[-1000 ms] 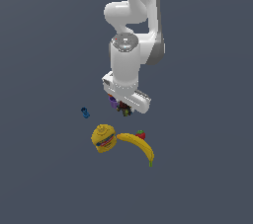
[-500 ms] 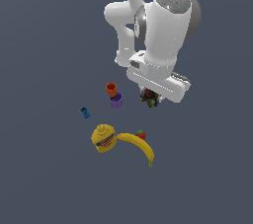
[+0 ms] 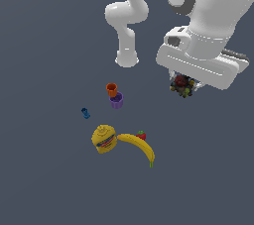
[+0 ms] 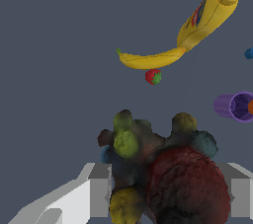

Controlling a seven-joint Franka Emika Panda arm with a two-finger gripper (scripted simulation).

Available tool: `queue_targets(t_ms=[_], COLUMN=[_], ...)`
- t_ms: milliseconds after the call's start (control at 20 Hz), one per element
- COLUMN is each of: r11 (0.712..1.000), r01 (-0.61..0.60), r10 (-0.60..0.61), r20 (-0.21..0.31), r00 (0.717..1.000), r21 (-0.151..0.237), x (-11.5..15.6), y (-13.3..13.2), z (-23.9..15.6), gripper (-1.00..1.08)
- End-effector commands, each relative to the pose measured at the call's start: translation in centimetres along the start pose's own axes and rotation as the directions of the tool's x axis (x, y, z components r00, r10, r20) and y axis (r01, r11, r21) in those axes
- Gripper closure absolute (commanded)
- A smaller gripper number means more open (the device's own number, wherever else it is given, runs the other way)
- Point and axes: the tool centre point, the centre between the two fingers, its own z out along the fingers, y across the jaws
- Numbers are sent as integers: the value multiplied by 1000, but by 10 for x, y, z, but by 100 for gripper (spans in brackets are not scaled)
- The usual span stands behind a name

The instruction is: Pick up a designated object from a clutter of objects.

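The gripper [image 3: 184, 87] sits at the exterior view's upper right, under the wide white wrist block of the arm [image 3: 208, 16]. Its fingers [image 4: 99, 188] are closed from both sides on the dark lumpy cluster [image 3: 182, 85], which hangs directly beneath the wrist block. In the wrist view the cluster [image 4: 163, 173] fills the space between the two grey finger pads, pressed against each; its surface shows a large dark red lobe, yellow-green knobs and a bluish patch on black. The cluster is in the air, well apart from the other items on the grey floor [image 3: 49, 179].

The rest of the clutter lies toward the exterior view's lower left of the gripper. Nearest are the orange cup [image 3: 112, 89] and the purple cup [image 3: 117, 100], touching or just beside each other; the purple cup [image 4: 234, 106] stands upright, mouth up. The small blue piece [image 3: 86, 113] is alone, further to the exterior view's left. Below these are the yellow bottle [image 3: 103, 139] and the banana [image 3: 139, 147], the banana's end meeting the bottle, with the red strawberry [image 3: 142, 135] just beside the banana's curve. The wrist view confirms this: strawberry [image 4: 153, 76] just off the banana [image 4: 148, 60], bottle [image 4: 212, 13] at the banana's end.
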Motion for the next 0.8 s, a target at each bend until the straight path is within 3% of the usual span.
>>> queue_targets(t_ms=[0, 350, 750], r11=[1000, 1000, 1000], r01=[-1, -1, -1], r10=[1, 1, 1], r20=[1, 2, 2], r00=[1000, 1000, 1000], r21=[0, 1, 1], x=[-6, -16, -20], y=[-14, -39, -48], z=[-15, -38, -47], gripper=[108, 108, 108])
